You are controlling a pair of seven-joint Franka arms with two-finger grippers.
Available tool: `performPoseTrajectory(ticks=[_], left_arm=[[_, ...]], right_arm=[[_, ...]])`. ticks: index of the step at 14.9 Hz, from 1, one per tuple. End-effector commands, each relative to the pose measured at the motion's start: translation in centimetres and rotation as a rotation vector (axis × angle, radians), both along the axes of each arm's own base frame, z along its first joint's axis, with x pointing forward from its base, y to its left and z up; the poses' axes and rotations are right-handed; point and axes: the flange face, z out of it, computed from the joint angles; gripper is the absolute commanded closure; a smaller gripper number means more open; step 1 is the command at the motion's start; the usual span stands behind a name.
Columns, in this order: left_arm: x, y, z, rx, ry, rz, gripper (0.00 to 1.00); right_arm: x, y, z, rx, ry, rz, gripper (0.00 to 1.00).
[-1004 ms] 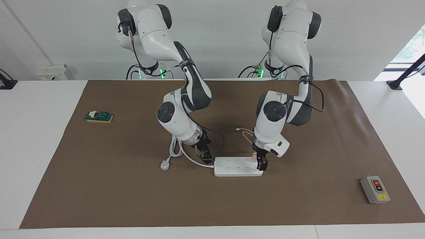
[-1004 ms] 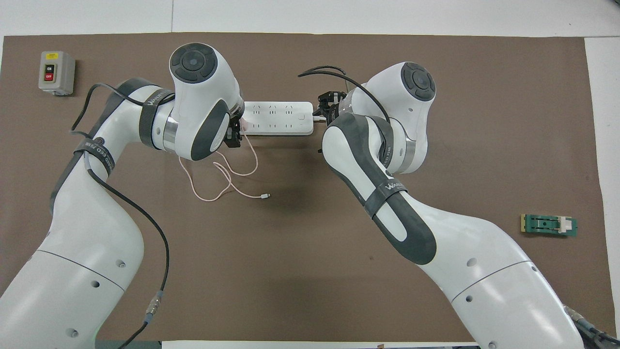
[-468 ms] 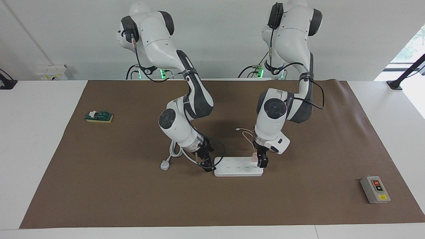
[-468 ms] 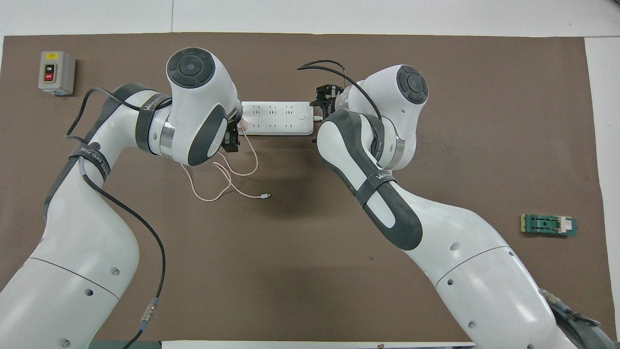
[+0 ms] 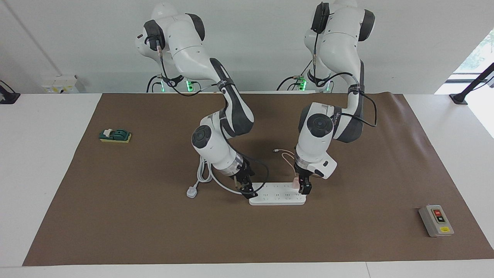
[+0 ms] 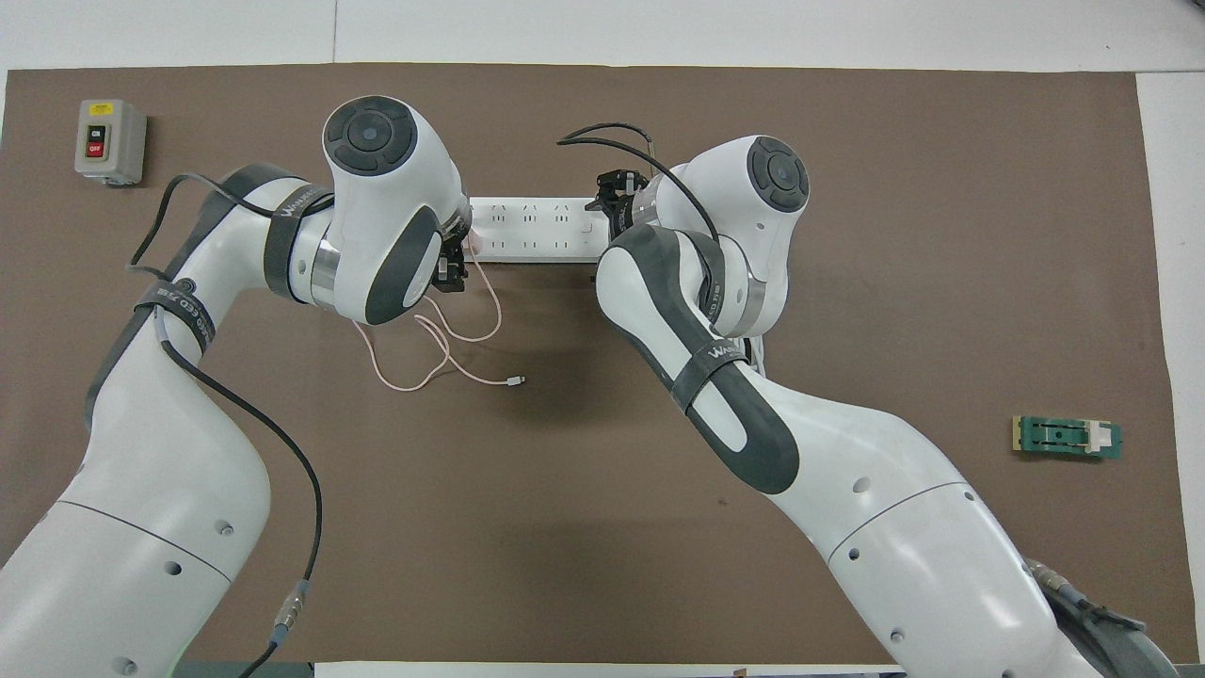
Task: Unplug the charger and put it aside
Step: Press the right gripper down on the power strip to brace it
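The charger [image 5: 295, 182] is a small pale pink cube plugged into the white power strip [image 5: 276, 195] at the strip's end toward the left arm. Its thin pink cable [image 6: 442, 350] loops over the mat nearer to the robots and ends in a white connector [image 6: 515, 380]. My left gripper [image 5: 303, 188] points down right at the charger, hiding most of it. In the overhead view the left wrist covers that end of the strip [image 6: 532, 231]. My right gripper [image 5: 247, 190] is down at the strip's other end, where the thick white cord leaves it.
The strip's white cord and plug [image 5: 192, 191] lie toward the right arm's end. A grey box with a red button [image 5: 436, 220] sits near the mat's corner at the left arm's end. A green switch block [image 5: 115, 135] lies at the right arm's end.
My right gripper has slid along toward the strip and now stands at its cord end. The left gripper has stayed at the charger, with the wrist shifting only slightly.
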Motion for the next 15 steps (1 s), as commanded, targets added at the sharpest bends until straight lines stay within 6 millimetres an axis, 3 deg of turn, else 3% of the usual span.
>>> performPoseTrajectory(ticks=[1,4,5,7,15], left_arm=[[-0.5,0.3,0.1,0.014,-0.018,0.004,0.2],[-0.6,0.1,-0.1,0.018,-0.013,0.0,0.45],[-0.7,0.0,-0.1,0.019,-0.013,-0.004,0.69],[-0.7,0.0,0.1,0.018,-0.016,-0.004,0.87],[-0.6,0.1,0.4,0.02,-0.012,-0.009,0.88]], right_arm=[[0.7,0.0,-1.3,-0.014,-0.028,0.015,0.0],[0.9,-0.3,-2.0,-0.033,-0.032,0.027,0.0],[1.2,-0.4,-1.8,-0.031,-0.039,0.031,0.0],[1.9,-0.5,-1.2,-0.04,-0.053,0.05,0.0],[3.9,-0.2,-1.7,-0.039,-0.065,0.055,0.0]])
